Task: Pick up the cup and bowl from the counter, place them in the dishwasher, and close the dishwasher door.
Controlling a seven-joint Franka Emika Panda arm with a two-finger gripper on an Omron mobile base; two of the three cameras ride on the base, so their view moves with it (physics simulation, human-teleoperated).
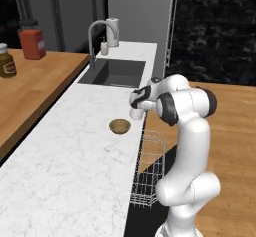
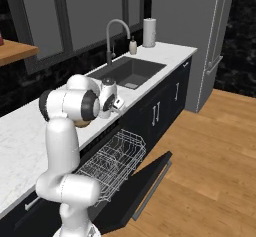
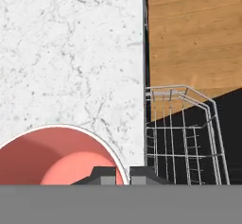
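I have the gripper (image 3: 123, 173) pinched narrow on the cup's (image 3: 61, 154) rim near the tabletop (image 1: 75, 151) edge, the bowl (image 1: 120, 126) sitting just beside it, and the wire rack (image 2: 112, 161) pulled out over the dropped dishwasher door (image 2: 145, 186).

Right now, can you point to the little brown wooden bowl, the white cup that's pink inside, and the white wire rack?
Brown wooden bowl (image 1: 120, 126): left base view, its inside.
White cup with pink inside (image 3: 52, 157): hand view, its inner wall.
White wire rack (image 2: 114, 162): right base view, its middle wires.
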